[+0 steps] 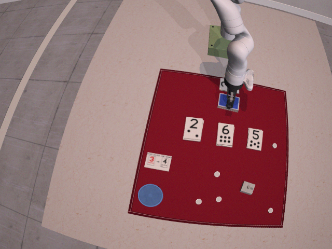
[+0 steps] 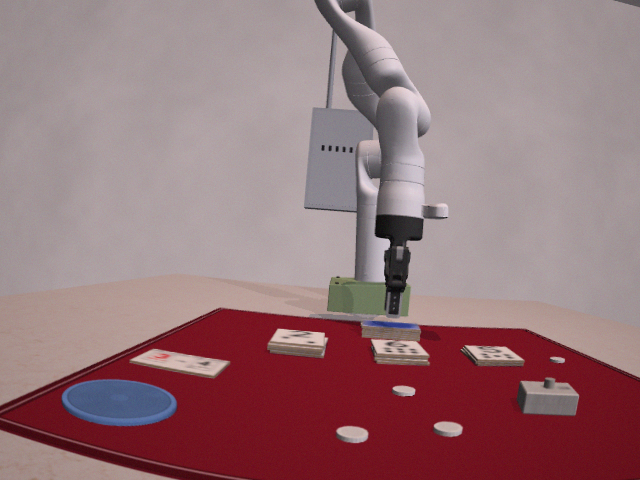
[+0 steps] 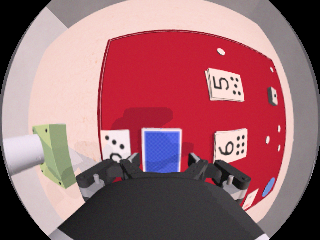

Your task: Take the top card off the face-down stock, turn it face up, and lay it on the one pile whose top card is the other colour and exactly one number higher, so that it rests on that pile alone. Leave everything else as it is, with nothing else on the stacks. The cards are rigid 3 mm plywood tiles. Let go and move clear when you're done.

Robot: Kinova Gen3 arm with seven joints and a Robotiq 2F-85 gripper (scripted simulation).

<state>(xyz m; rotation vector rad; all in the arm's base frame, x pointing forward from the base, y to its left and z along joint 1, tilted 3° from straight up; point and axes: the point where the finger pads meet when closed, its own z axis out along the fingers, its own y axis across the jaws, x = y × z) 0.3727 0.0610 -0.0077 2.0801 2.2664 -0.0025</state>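
Observation:
The face-down stock (image 1: 228,101) is a blue-backed stack near the far edge of the red mat; it also shows in the exterior view (image 2: 390,329) and the wrist view (image 3: 162,150). My gripper (image 1: 230,105) (image 2: 393,310) hangs straight above it, fingers open and wide on either side of the top card (image 3: 162,160), a little above it. Nothing is between the fingers. Three face-up piles lie in a row nearer the front: a black 2 (image 1: 193,128), a black 6 (image 1: 225,134) and a black 5 (image 1: 254,139). A face-up card (image 1: 223,85) lies behind the stock, partly hidden by the arm.
A rule card showing a red 3 and a black 4 (image 1: 157,161) lies at the left. A blue disc (image 1: 150,195), several white round chips (image 1: 217,174) and a grey block with a peg (image 1: 247,187) sit toward the front. A green base block (image 1: 217,42) stands behind the mat.

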